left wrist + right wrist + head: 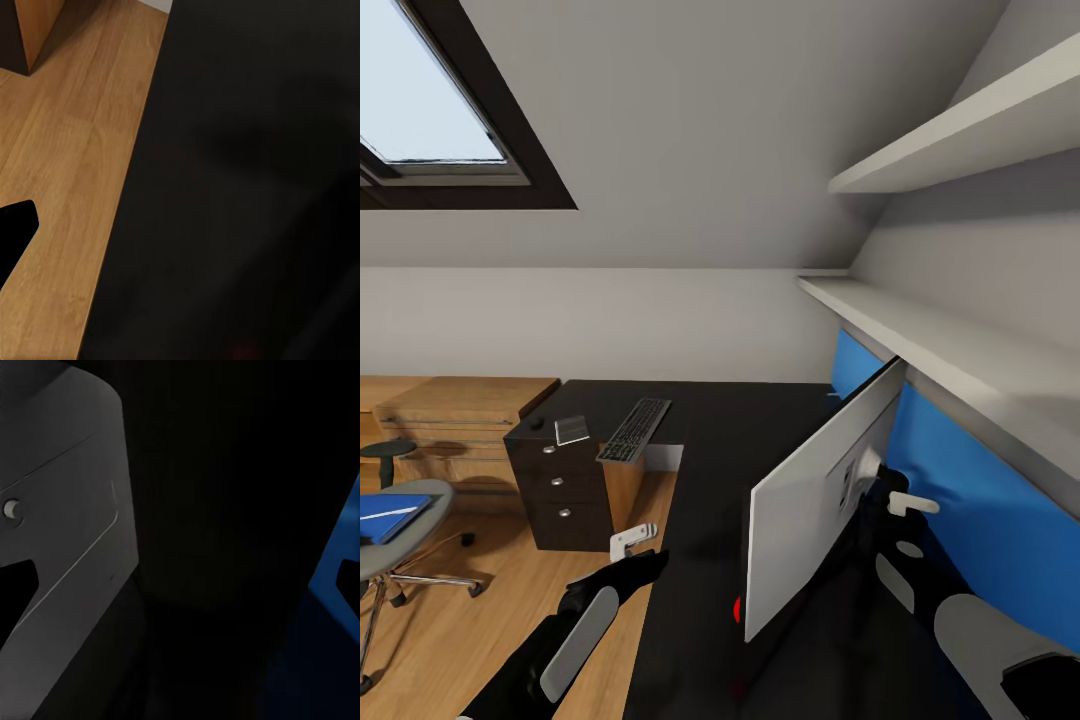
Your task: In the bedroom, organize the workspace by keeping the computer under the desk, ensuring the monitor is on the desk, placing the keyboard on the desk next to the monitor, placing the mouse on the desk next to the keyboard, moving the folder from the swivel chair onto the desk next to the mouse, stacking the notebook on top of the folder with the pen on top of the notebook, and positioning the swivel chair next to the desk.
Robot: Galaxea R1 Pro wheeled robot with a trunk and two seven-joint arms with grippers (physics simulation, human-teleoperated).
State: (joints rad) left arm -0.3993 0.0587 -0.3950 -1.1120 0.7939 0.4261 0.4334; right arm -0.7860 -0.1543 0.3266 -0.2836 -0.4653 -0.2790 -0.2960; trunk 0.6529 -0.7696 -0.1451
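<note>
Desk (710,420) holds monitor (815,500) | left end effector (632,541) released | right end effector (905,502) unclear

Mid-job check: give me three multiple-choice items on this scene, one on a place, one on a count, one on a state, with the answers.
1. Where does the keyboard lie?
A) on the desk top
B) on the floor
C) on the swivel chair

2. How many round knobs show on the drawer unit?
A) one
B) three
C) five

3. How does the monitor stand?
A) flat on its screen
B) upright on the desk, white back toward the camera
C) under the desk

Answers: 1 A, it rests on the black top by the notebook. 2 B, three knobs down the front. 3 B, its white back faces the head view.
</note>
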